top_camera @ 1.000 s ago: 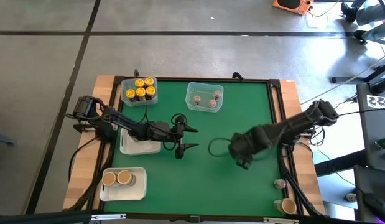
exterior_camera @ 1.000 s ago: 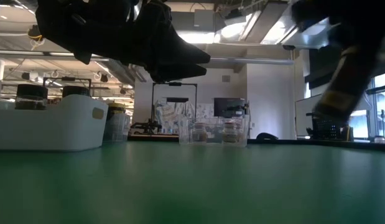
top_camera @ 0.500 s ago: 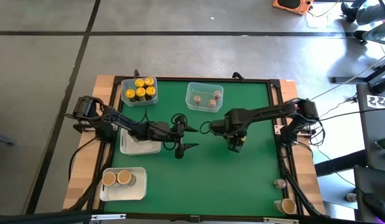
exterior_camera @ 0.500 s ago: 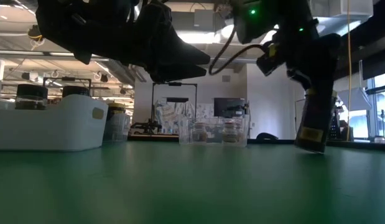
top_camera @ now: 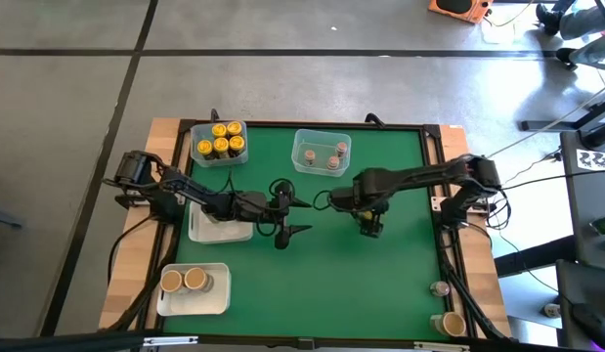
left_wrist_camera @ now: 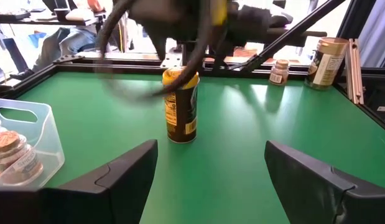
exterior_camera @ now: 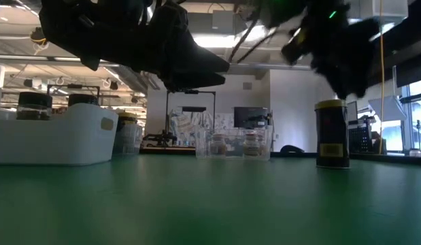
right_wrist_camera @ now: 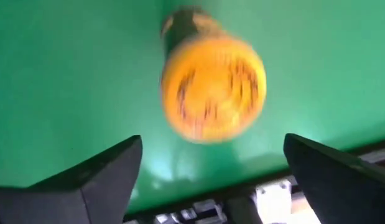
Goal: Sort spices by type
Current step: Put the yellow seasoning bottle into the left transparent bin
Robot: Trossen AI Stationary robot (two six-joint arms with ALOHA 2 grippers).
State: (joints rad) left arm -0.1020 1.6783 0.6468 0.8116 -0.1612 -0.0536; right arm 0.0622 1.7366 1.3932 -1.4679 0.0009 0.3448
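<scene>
A dark spice jar with a yellow lid [right_wrist_camera: 214, 87] stands upright on its base on the green table, right of centre [exterior_camera: 332, 134], also in the left wrist view [left_wrist_camera: 181, 106]. My right gripper [right_wrist_camera: 212, 149] hovers open just above it, fingers pointing down, and covers it in the high view [top_camera: 369, 225]. My left gripper [top_camera: 302, 216] waits open near the table's middle, level, facing the jar [left_wrist_camera: 211, 149].
At the far edge stand a clear tub of yellow-lid jars [top_camera: 220, 143] and a clear tub with grey-pink-lid jars [top_camera: 322, 152]. A white tray with two tan-lid jars [top_camera: 193, 288] sits near left. Two jars [top_camera: 440, 289] [top_camera: 453, 324] stand on the green table by its right edge.
My right arm swung from the table's right side toward the centre, carrying the yellow-lid jar tilted just above the table. It set the jar down upright, let go and rose a little above it. The jar now stands free.
</scene>
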